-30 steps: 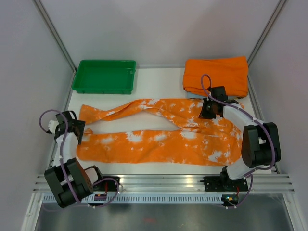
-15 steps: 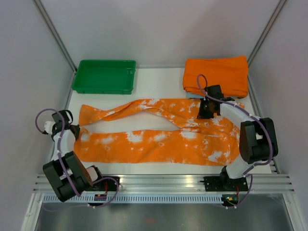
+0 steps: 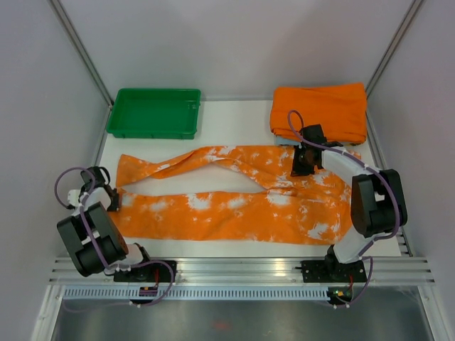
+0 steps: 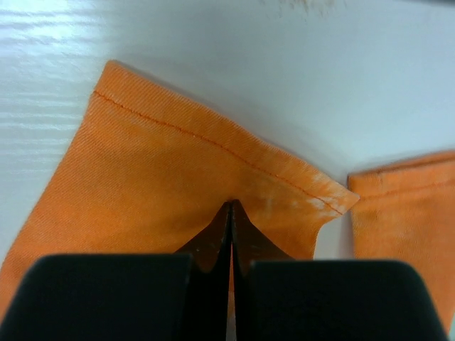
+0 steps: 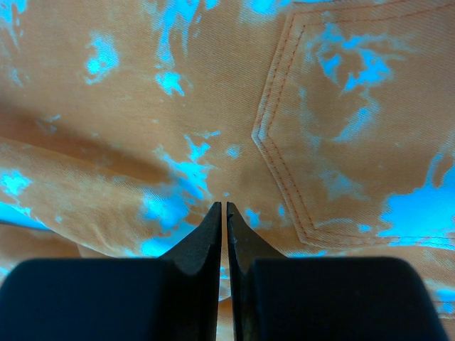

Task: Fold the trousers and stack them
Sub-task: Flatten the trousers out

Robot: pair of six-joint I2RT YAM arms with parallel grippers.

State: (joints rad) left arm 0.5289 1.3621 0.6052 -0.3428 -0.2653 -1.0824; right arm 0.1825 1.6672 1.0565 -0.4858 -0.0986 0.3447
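Two long legs of the trousers [image 3: 234, 199] lie flat across the table [image 3: 234, 128], foot ends to the left and waist to the right, and the far leg is a bit twisted. My left tool [image 4: 230, 206] is squeezed tight on the end of the near leg, just behind the hem [image 4: 213, 138], and the cloth bunches up at its tips. My right tool [image 5: 223, 206] is at the waist part, beside the back pocket [image 5: 355, 142]. Its tips almost touch, with only a thin crack between them, and I cannot tell if any cloth is caught there. I think the first fold comes now. To do it well, both tools need a firm pinch, then a low lift together, so nothing wrinkles. The plain orange pile [image 3: 320, 106] sits far right, the green tray [image 3: 154, 112] far left.
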